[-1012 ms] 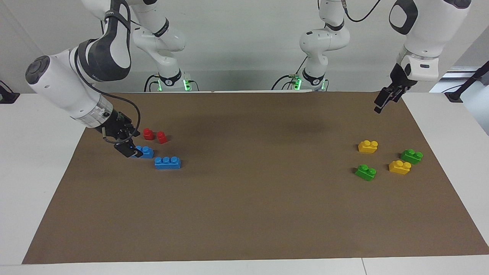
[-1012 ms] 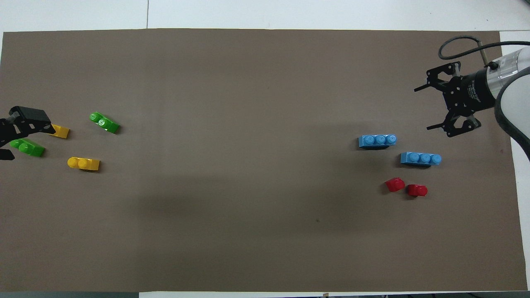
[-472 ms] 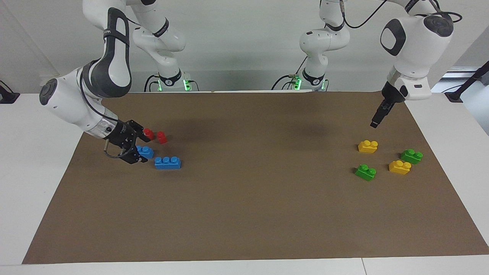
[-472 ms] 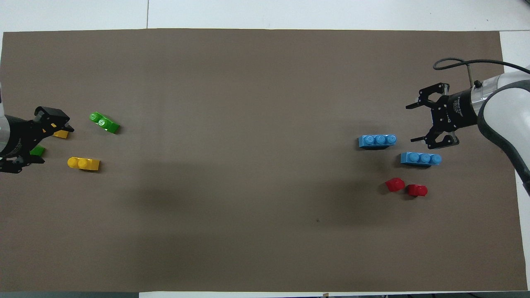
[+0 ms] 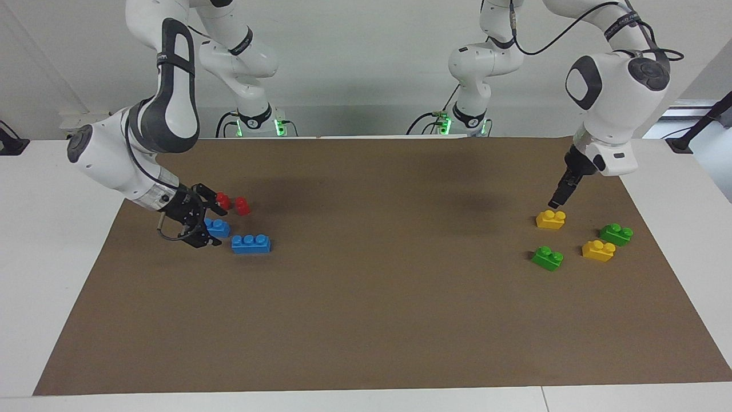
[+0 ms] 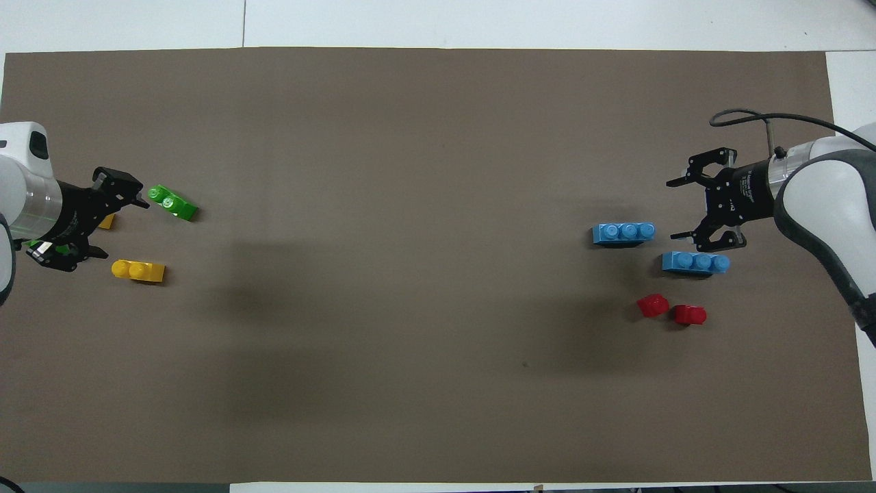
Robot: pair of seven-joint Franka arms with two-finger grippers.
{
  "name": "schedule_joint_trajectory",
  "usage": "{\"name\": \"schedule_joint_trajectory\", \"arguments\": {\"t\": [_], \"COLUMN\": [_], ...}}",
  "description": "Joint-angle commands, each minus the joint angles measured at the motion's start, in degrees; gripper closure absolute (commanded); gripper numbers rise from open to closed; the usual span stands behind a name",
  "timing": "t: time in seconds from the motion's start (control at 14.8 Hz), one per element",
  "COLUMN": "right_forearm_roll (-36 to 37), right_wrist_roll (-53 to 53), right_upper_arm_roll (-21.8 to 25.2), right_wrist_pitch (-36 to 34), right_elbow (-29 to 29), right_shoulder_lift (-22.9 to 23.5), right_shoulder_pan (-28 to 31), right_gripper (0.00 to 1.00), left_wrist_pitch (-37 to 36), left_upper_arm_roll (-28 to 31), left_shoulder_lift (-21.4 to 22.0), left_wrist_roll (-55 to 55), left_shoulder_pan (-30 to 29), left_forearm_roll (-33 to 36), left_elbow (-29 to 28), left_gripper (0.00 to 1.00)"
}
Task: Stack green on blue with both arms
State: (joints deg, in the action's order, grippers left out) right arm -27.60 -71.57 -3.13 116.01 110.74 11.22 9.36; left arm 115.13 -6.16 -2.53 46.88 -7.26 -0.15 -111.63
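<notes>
Right gripper (image 5: pixel 210 224) spread open, raised beside blue three-stud bricks (image 5: pixel 251 244) at right arm's end. Left gripper (image 6: pixel 116 226) open over green two-stud bricks (image 5: pixel 547 258) – we judge them light, rigid, slick; pinch flat long sides.

Left gripper (image 5: pixel 555 201) lower, over the yellow brick (image 5: pixel 551 219); right gripper (image 6: pixel 683 209) toward the blue bricks
</notes>
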Motion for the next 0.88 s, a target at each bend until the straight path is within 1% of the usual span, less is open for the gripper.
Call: {"name": "schedule_joint_trajectory", "arguments": {"t": [0.0,0.27,0.61,0.81], "right_forearm_roll": [-1.7,-3.1,-4.4,-5.2], "right_wrist_roll": [0.0,2.0,4.1,5.4], "right_upper_arm_roll": [-0.5,-0.5,-0.5,-0.5], "right_wrist_pitch": [2.9,6.1,6.9,9.0], "right_elbow": [2.2,4.8,6.5,7.5], "right_shoulder_lift": [0.2,0.9,2.2,2.9], "right_shoulder_pan": [0.1,0.0,0.0,0.0], "right_gripper": [0.06,0.06,0.06,0.06], "left_wrist_pitch": [1.2,4.9,5.0,8.6], "left_upper_arm_roll": [-0.3,-0.2,-0.2,-0.2], "left_shoulder_lift": [-5.1,-9.2,-16.6,-18.4], "left_wrist_roll": [0.3,0.3,0.5,0.5], "left_shoulder_pan": [-0.9,-1.0,-1.1,-1.4], "left_forearm_roll": [-1.2,-1.2,-1.0,-0.8], "left_elbow": [4.1,5.0,11.7,11.8], "left_gripper": [0.0,0.0,0.0,0.0]}}
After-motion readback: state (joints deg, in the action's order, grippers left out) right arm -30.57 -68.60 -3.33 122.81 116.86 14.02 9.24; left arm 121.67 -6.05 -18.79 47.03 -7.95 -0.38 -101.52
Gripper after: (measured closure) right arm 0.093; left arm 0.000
